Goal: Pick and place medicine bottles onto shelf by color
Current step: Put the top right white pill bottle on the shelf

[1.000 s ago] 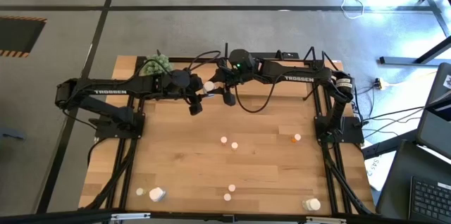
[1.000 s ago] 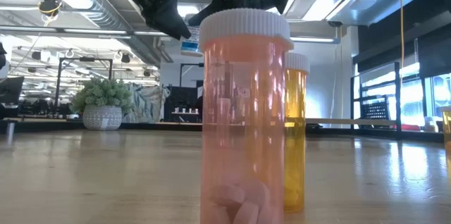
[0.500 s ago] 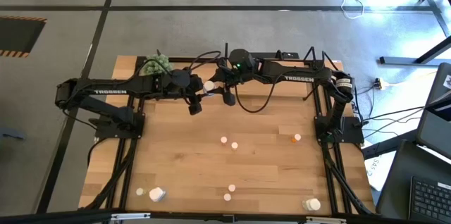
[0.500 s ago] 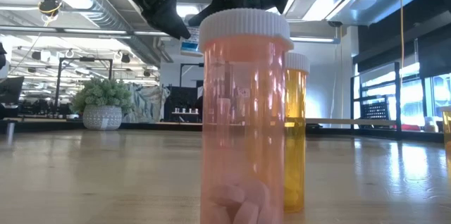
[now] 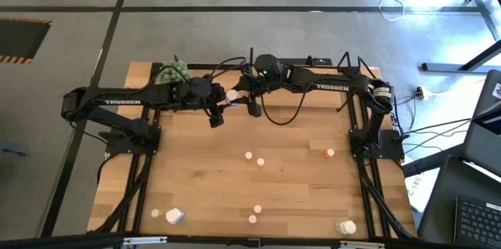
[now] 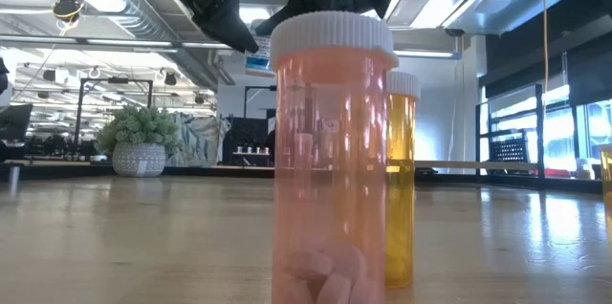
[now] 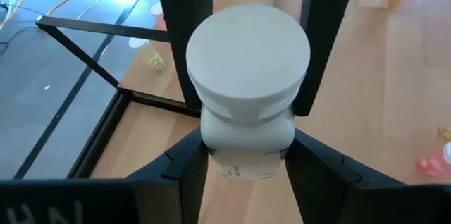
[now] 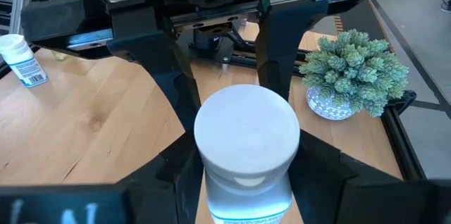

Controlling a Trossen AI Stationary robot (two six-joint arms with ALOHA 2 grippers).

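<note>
Both arms reached in over the middle of the table's far edge, their wrists close together.

Left gripper: clenched on a white bottle, its flat round cap facing the wrist camera and one dark finger pressed against each side of the body.

Right gripper: likewise clamped on the same white bottle, which carried a band of blue print low on its label. Beyond it a green spiky plant stood in a pale patterned pot at the table's far left corner.

A second white bottle with a blue label showed tilted at the side of the right wrist view (whether it rested on anything could not be told).

On the open board, well apart from both grippers:
- Two small white-topped bottles stood near the centre.
- A white-topped orange bottle stood toward the right edge.
- Two more small bottles stood close together by the near edge.
- A larger white bottle stood near the near left corner.
- Another large white bottle was near the near right corner.

In the low view a translucent pink bottle with a white cap stood upright close to the camera, pale tablets visible at its base. An amber bottle stood just behind it, partly hidden.
</note>
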